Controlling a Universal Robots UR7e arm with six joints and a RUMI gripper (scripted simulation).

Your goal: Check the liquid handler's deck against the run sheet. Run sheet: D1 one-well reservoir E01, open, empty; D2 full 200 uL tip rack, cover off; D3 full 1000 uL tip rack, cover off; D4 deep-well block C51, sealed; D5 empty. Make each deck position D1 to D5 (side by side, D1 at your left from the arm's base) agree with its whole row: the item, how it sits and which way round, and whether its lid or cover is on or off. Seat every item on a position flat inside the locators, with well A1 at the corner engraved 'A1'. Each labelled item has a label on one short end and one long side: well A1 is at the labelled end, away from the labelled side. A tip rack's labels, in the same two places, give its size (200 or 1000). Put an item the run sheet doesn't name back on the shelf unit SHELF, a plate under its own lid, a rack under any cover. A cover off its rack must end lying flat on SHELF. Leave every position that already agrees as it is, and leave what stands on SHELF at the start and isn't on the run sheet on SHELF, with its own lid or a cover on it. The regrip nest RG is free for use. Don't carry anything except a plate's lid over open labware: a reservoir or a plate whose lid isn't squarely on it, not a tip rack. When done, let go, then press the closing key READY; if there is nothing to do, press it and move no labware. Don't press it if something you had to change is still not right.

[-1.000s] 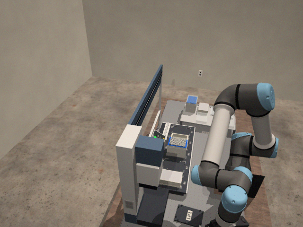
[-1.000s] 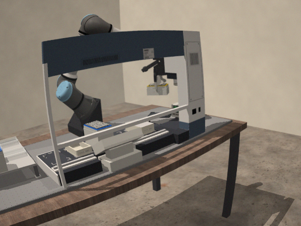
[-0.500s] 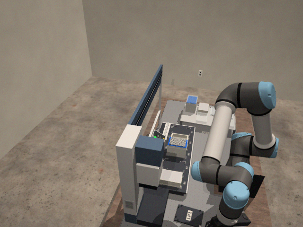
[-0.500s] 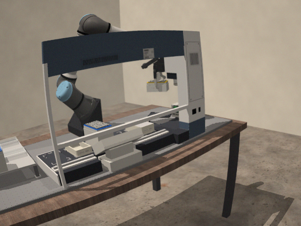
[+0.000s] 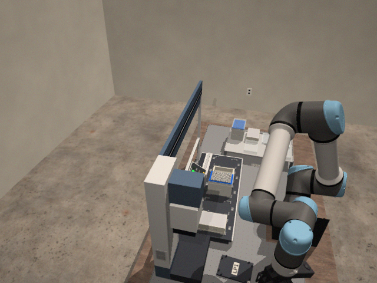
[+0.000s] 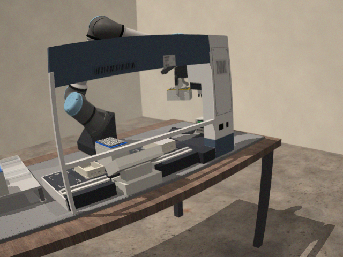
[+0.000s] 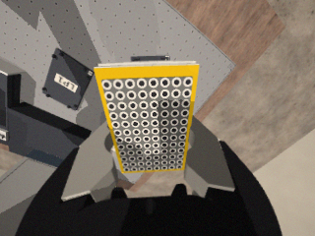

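Grey tabletop (image 7: 148, 29) far below in wrist view; hand (image 7: 148, 169) clenched on yellow-rimmed tip rack (image 7: 148, 123), held aloft, long axis up-frame between fingers, black LP1 plate (image 7: 66, 79) at upper left.

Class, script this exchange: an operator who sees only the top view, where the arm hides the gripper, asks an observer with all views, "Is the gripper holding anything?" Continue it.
Observer: Yes. The gripper is shut on a yellow-rimmed tip rack, cover off.
Operator: How high is it?
Observer: It hangs well above the table in the exterior view.
Operator: Any open labware beneath?
Observer: None shows around it on the wrist view, only the perforated base plate and the LP1 plate.
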